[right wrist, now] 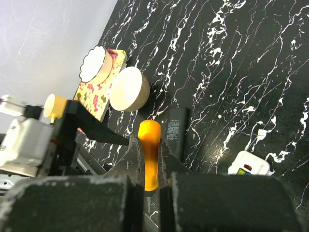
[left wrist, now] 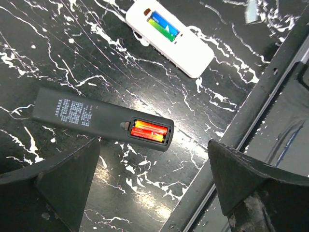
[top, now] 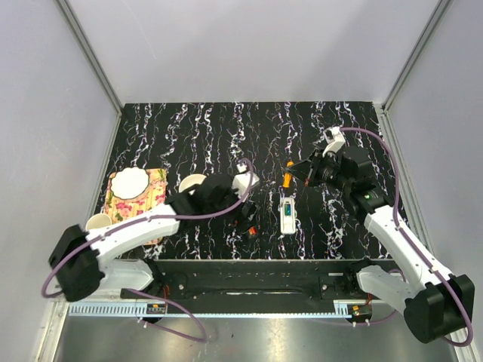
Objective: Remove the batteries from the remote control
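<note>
The white remote control (left wrist: 190, 55) lies face down on the black marbled table, and its open slot holds the green and blue batteries (left wrist: 163, 25). It also shows in the top view (top: 288, 216) and at the lower right of the right wrist view (right wrist: 248, 164). My left gripper (left wrist: 154, 193) hovers open over the table close to a black remote (left wrist: 82, 115), whose open bay holds red-orange cells (left wrist: 149, 130). My right gripper (right wrist: 150, 145) is shut on an orange stick (right wrist: 149, 145), held just beyond the white remote (top: 289, 178).
A floral placemat (top: 155, 188) with a scalloped white dish (top: 130, 182) lies at the left. A white bowl (top: 192, 183) and a small cup (top: 98, 222) stand near it. The table's metal front rail (left wrist: 251, 111) runs close to my left gripper.
</note>
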Controlling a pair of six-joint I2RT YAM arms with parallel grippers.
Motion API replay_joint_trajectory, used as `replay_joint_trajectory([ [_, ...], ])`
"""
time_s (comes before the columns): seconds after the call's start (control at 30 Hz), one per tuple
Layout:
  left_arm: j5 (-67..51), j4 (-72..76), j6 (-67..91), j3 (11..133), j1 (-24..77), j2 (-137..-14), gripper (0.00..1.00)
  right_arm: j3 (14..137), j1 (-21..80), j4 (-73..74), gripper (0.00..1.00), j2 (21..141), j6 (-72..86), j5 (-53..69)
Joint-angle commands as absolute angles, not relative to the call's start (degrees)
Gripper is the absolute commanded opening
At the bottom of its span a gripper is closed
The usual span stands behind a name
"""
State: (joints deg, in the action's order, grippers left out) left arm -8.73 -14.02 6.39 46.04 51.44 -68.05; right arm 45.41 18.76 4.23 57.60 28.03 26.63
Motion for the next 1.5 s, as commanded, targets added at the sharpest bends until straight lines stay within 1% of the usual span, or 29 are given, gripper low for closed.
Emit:
replay_joint_trajectory([
  [0.0,-10.99,-19.59,3.61,52.90,51.42,-73.82,0.99,46.40,18.19,5.09,0.00,56.69,25.84,27.95],
  [0.1,-10.72,-21.62,4.39,52.91,51.33,-75.41,0.99,46.58,18.19,5.36,0.00,56.69,24.96,27.51],
  [0.27,-14.85,-20.22,9.21,49.22,50.63,-78.57,0.97,46.76,18.10,5.89,0.00,56.87,23.91,27.33],
  [0.37,-19.85,-17.76,11.94,47.03,50.63,-81.29,0.94,46.76,18.10,6.50,0.00,56.25,23.29,27.42],
  [0.43,-23.10,-13.64,13.26,44.84,50.62,-83.05,0.93,46.76,18.10,6.85,0.00,55.99,22.68,26.81],
  [0.53,-24.70,-10.73,15.03,44.03,50.62,-86.04,0.91,46.93,18.02,7.56,0.00,55.99,22.15,26.37],
  [0.6,-25.05,-9.24,15.82,44.30,50.62,-88.14,0.90,46.93,18.10,7.56,0.00,55.72,22.24,26.54],
  [0.7,-28.64,-4.60,16.96,44.65,50.63,-89.91,0.88,46.93,17.93,7.82,0.00,55.37,22.06,26.46],
  [0.87,-33.66,2.45,18.81,46.23,50.80,-92.28,0.88,47.46,17.93,8.96,0.00,54.76,21.53,25.40],
  [1.1,-35.33,11.93,20.21,50.52,50.63,-98.16,0.88,48.16,17.84,10.81,0.00,53.35,20.74,23.73],
  [1.3,-36.03,17.21,18.73,55.10,49.75,-103.44,0.88,48.69,17.84,13.01,0.00,51.59,19.95,21.80],
  [1.47,-38.94,25.21,19.77,52.92,47.12,-100.56,0.88,48.87,17.84,14.41,0.00,50.36,19.69,20.74],
])
